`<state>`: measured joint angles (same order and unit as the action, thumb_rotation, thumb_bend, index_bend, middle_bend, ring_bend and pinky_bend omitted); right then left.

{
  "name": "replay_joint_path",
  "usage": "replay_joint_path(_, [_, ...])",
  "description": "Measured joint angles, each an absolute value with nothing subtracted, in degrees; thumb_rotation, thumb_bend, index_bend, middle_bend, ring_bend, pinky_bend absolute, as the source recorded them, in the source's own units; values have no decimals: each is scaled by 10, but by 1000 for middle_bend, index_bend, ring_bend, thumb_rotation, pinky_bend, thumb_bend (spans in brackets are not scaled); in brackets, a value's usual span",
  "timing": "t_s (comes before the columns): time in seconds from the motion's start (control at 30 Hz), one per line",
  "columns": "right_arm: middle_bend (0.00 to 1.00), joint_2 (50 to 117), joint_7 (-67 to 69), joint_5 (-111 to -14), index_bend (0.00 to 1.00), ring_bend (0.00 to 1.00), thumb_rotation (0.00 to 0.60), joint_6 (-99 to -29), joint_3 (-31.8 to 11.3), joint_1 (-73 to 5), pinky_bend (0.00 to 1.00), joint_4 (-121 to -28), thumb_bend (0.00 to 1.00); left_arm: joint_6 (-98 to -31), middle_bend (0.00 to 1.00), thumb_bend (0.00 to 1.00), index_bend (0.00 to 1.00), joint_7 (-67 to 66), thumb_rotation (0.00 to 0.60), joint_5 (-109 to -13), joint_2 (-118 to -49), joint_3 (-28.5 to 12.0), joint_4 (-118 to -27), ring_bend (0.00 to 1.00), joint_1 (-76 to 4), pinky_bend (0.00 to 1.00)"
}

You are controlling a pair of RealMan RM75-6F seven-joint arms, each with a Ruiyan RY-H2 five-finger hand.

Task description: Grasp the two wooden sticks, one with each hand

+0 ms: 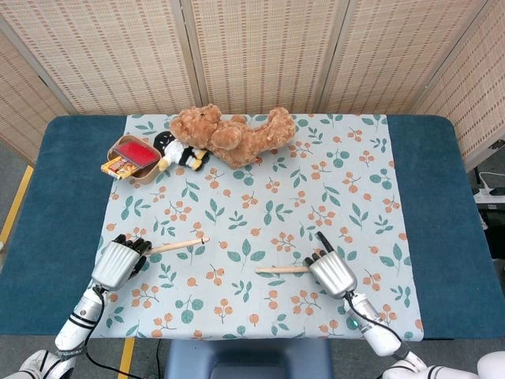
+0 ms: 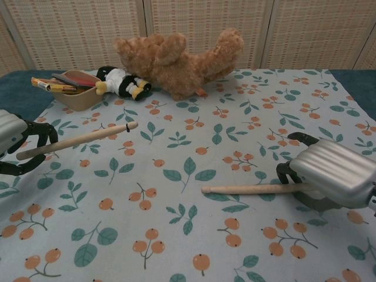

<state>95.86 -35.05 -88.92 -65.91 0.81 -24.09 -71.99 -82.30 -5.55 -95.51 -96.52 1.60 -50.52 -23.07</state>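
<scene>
Even, bright, diffuse illumination in both views; no hard-edged shadows. Soft, short shadow under the teddy bear (image 2: 176, 56) and beneath the right hand (image 2: 329, 176), falling toward the camera in the chest view. Faint thin shadow along the right-hand wooden stick (image 2: 252, 189). Mild sheen on the ribbed silver back of the right hand; similar pale highlight on the left hand (image 1: 118, 262) in the head view. No blown-out glare. Focus sharp across the floral cloth (image 1: 260, 205). Slight softness at the near lower edge of the chest view. Slight wide-angle stretch toward chest-view corners.
</scene>
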Motion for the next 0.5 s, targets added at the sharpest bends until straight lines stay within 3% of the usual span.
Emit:
replay_joint_path(0.2, [925,962,-314,-901,1000,654,600,-671,11,-241,180,-710,405,-822,875,546,803,-48,600,-949,-961,13,-510,729,-229,545])
replay_joint_path(0.5, [930,956,-211,-952,1000,660,600,-712,19,-250,185,-693,405,-813,875,549,804,-62,600,-941,-941,5,-551,729,-232,553])
